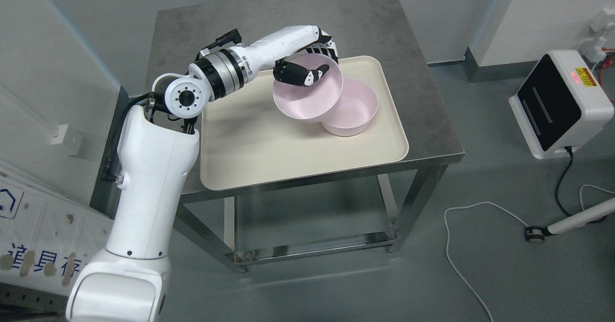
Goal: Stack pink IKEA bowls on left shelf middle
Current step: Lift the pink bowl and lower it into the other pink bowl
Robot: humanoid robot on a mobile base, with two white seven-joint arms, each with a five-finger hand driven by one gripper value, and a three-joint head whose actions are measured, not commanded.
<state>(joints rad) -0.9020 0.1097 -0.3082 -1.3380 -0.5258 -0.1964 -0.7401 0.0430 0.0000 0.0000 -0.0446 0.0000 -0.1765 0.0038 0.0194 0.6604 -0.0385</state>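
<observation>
A pink bowl (307, 98) is held tilted above the cream tray (269, 149), its rim gripped by my left hand (314, 62), thumb inside the bowl and fingers behind the far rim. A second pink bowl (353, 108) sits upright on the tray, just right of and partly under the held bowl. My left arm comes in from the lower left and reaches across the tray's left side. My right arm is out of view.
The tray lies on a steel table (192, 29) with an open lower frame. A white and black device (559, 103) with a cable stands on the floor at the right. A white panel (43, 230) leans at the lower left.
</observation>
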